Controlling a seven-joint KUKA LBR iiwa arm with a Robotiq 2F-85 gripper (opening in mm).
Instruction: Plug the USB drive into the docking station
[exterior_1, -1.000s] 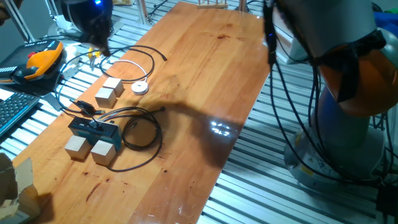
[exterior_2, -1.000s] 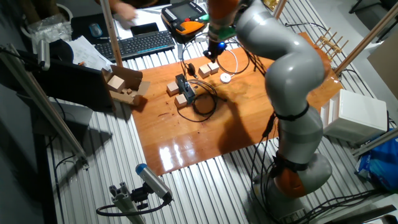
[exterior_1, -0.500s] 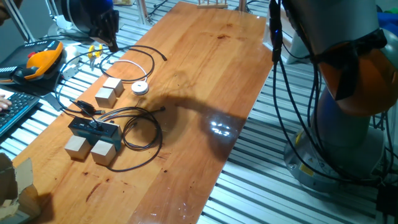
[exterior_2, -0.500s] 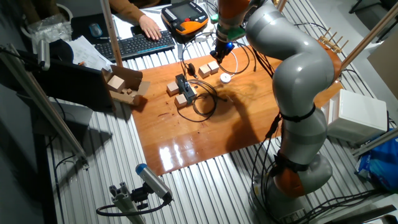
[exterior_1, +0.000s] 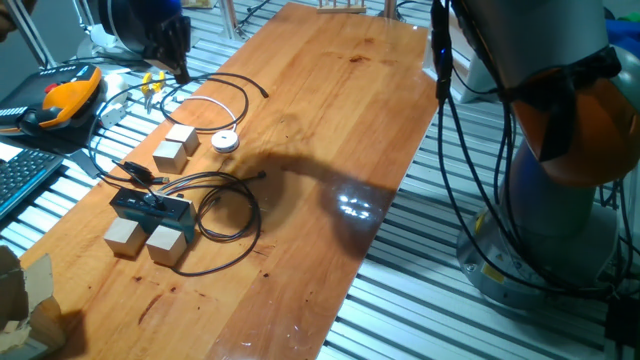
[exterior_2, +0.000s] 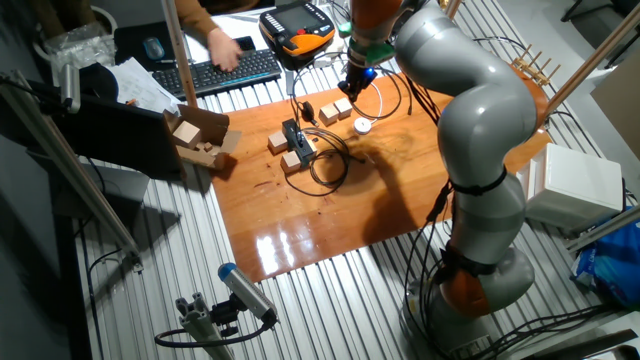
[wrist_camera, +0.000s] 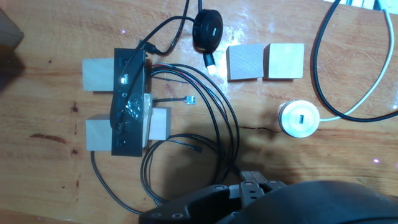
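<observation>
- wood, warm and varnished, makes up the long table top (exterior_1: 330, 120); the flat dark rectangular docking station (wrist_camera: 127, 102) lies on it, wedged between pale wooden cubes (wrist_camera: 98, 74).
- a small black oblong stick with a pale metal tip (wrist_camera: 210, 59) lies between the docking station and another pair of pale cubes. i take it to be the usb drive, though a round black piece sits right above it and thin cables run close by, so i am not certain.
- the two-finger gripper (exterior_1: 178, 62) hangs high over the table's middle, well apart from both the stick and the docking station. it also shows there in the other fixed view (exterior_2: 353, 84).
- the fingers are closed, though the fixed views are dark there, and the hand view shows mostly dark housing along its lower edge.
- judged step: the start, surveying from above, with the drive not yet grasped and nothing plugged in.
- the next move calls for descending over the stick, lining the fingers across its narrow sides, and avoiding the tangle of thin black cables (wrist_camera: 211, 124) and the round white puck (wrist_camera: 298, 118).
</observation>
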